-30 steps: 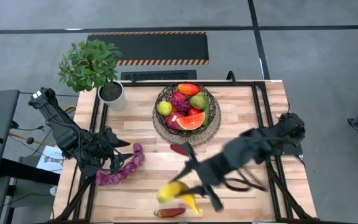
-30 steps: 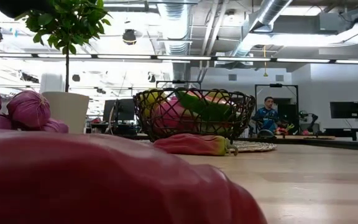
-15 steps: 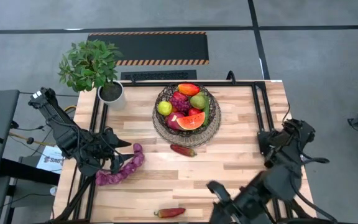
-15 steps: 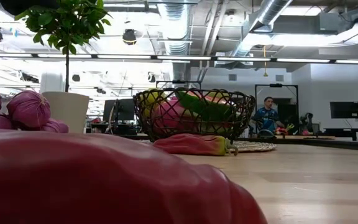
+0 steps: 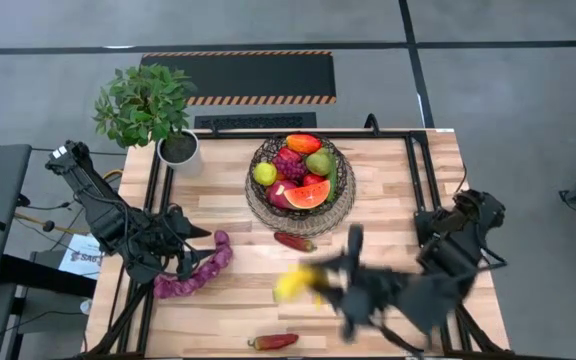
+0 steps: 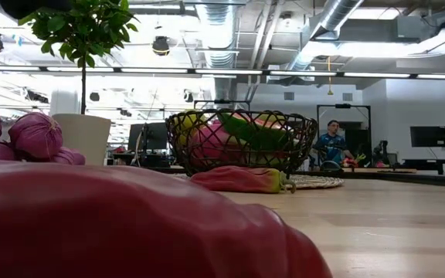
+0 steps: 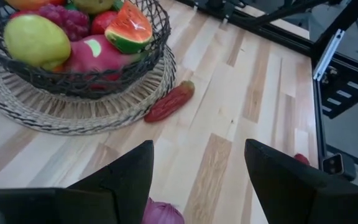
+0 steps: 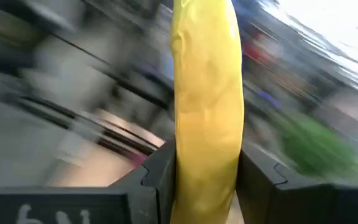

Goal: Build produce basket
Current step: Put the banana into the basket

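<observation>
Right end effector (image 8: 207,177) pinching the yellow banana (image 8: 207,106), up over the front-middle of the table (image 5: 398,215), motion-blurred in the high view. Left end effector (image 7: 197,180) spread, nothing in it, over the purple string (image 5: 196,272) at the table's left. Basket (image 5: 301,180) at back center holds fruit; one red pepper (image 5: 294,241) lies just in front of it, another (image 5: 275,341) at the front edge.

Yellow banana (image 8: 205,93), dark brown mesh basket (image 5: 340,190) with tan wicker base, purple string (image 5: 196,273), 2 red peppers (image 5: 294,241).

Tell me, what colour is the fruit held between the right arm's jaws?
Yellow: it is the banana, seen best in the right wrist view.
</observation>
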Action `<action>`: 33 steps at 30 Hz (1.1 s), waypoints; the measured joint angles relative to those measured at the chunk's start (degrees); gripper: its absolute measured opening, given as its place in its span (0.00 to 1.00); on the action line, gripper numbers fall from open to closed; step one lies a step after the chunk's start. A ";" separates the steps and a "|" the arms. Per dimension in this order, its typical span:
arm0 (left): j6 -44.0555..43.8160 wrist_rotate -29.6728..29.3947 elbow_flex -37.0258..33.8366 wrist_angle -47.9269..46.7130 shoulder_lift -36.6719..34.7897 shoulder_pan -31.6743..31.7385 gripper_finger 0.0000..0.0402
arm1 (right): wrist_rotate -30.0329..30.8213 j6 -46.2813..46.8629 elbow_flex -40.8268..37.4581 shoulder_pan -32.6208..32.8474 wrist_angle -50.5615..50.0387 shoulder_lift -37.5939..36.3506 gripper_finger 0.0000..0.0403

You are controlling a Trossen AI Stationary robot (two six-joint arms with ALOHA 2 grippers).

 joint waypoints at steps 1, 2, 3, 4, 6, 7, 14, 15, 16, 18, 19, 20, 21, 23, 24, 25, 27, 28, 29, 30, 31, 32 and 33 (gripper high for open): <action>-0.01 0.52 0.00 -0.02 0.00 0.00 0.59 | 5.42 1.13 0.00 -1.11 -2.15 0.00 0.37; 0.00 0.86 0.00 -0.02 0.00 0.00 0.59 | 8.92 2.41 0.00 -2.33 -4.47 0.00 0.37; -0.02 1.21 0.00 -0.02 0.00 0.00 0.59 | 11.21 3.93 0.00 -3.76 -6.68 0.00 0.36; -0.01 1.51 0.00 -0.02 0.00 0.00 0.59 | 12.41 5.35 0.00 -5.27 -8.66 -0.07 0.36; 0.00 1.92 0.00 -0.04 0.00 0.02 0.59 | 13.08 8.20 -0.11 -8.52 -13.15 -0.80 0.36; 0.00 1.92 0.00 -0.04 0.00 0.00 0.59 | 13.04 9.36 -0.08 -10.41 -14.73 -1.14 0.36; 1.85 1.92 0.00 -0.10 0.00 0.04 0.59 | 5.49 11.20 -0.04 -26.09 -29.69 -1.56 0.37; 1.90 1.92 0.00 -0.11 0.00 0.04 0.59 | 2.50 10.96 -0.04 -28.68 -32.10 -1.57 0.37; 1.92 1.92 0.00 -0.11 0.00 0.04 0.59 | -0.48 10.69 -0.01 -31.21 -34.24 -1.20 0.37; 1.92 1.92 0.00 -0.11 0.00 0.04 0.59 | -5.50 9.47 -0.01 -36.07 -37.45 -0.31 0.36; 1.92 1.92 0.00 -0.14 0.00 0.04 0.59 | -7.70 8.80 -0.17 -38.32 -39.45 0.09 0.36; 1.92 1.92 0.00 -0.18 -0.02 0.04 0.59 | -9.53 8.01 -0.14 -40.40 -40.48 0.84 0.36; 1.93 1.83 0.00 -0.22 -0.02 0.04 0.59 | -11.22 7.17 0.12 -42.39 -40.32 1.67 0.36; 2.11 1.14 0.00 -0.35 -0.02 0.04 0.59 | -15.28 4.96 -0.13 -45.81 -42.25 2.60 0.36; 2.51 0.62 0.01 -0.48 -0.06 0.04 0.59 | -16.71 3.37 -0.09 -47.18 -43.18 4.13 0.37; 2.86 0.29 0.02 -0.70 -0.05 0.04 0.59 | -17.53 1.49 0.21 -48.10 -41.94 5.94 0.37; 3.53 -0.28 0.02 -1.19 -0.02 0.04 0.59 | -20.42 -2.18 -0.23 -50.13 -42.67 8.10 0.36; 3.63 -0.57 0.03 -1.25 -0.07 0.04 0.59 | -21.47 -4.13 -0.15 -50.70 -42.91 10.19 0.36; 3.62 -0.59 0.04 -1.44 -0.08 0.04 0.59 | -21.48 -6.21 0.03 -50.84 -42.42 11.91 0.35; 3.51 -0.57 0.04 -1.79 0.00 0.04 0.59 | -22.05 -8.11 -0.07 -51.28 -41.88 12.92 0.35; 3.39 -0.57 0.04 -2.34 0.02 0.04 0.59 | -22.65 -9.69 -0.21 -51.93 -42.63 14.01 0.35; 3.14 -0.53 0.04 -2.58 -0.10 0.04 0.59 | -22.59 -11.42 0.05 -51.92 -42.92 15.99 0.35; 2.91 -0.48 0.06 -2.64 -0.11 0.04 0.59 | -22.16 -13.10 0.13 -51.83 -43.10 17.31 0.35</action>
